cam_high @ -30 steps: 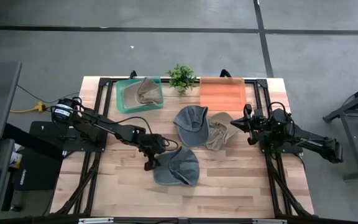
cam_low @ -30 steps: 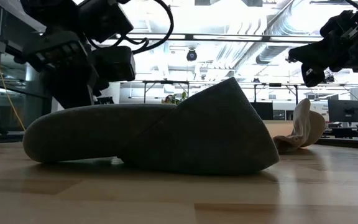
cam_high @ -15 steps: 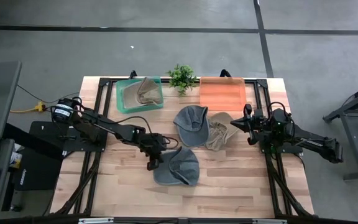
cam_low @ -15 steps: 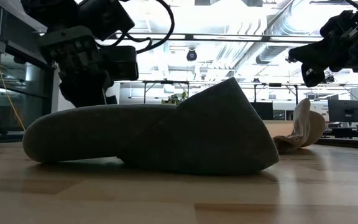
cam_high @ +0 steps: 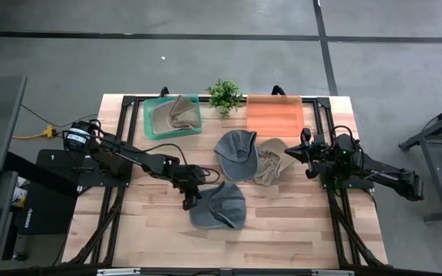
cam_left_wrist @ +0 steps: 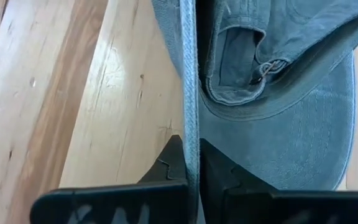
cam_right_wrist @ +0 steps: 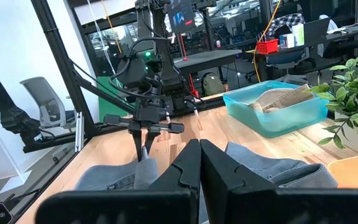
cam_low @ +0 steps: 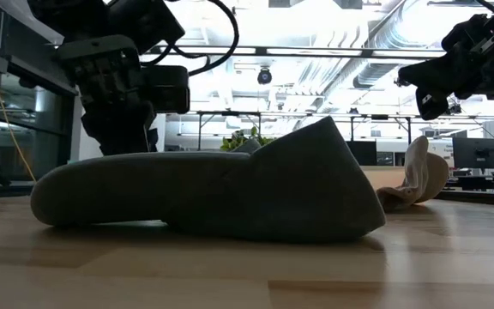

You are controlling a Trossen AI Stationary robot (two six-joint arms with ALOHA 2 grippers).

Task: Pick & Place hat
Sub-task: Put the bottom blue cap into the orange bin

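A grey-blue hat (cam_high: 219, 205) lies on the wooden table near its front middle; the low view shows the hat (cam_low: 230, 193) wide across the picture. My left gripper (cam_high: 188, 201) is shut on the hat's left edge. The left wrist view shows my left gripper (cam_left_wrist: 190, 167) from behind, with cloth between its fingers. My right gripper (cam_high: 307, 153) hovers shut above the table's right side, holding nothing; its own view shows my right gripper (cam_right_wrist: 199, 165) with fingertips together. My left gripper pinches the rim on the hat's left side (cam_left_wrist: 190, 127) between its two fingers, which lie one on each face of the upturned edge. The fingers slant down from the table's left. The rest of the hat (cam_left_wrist: 278, 118) lies on the table.
A second grey hat (cam_high: 236, 152) and a tan hat (cam_high: 271, 162) lie mid-table near my right gripper. At the far edge stand a green bin (cam_high: 173, 115) holding a tan hat, a small plant (cam_high: 225, 94) and an orange bin (cam_high: 275, 115).
My left gripper has shut on the hat's left edge and rolled slightly at the wrist, staying in place. The cloth by its fingers has bunched up a little; the hat stays on the table.
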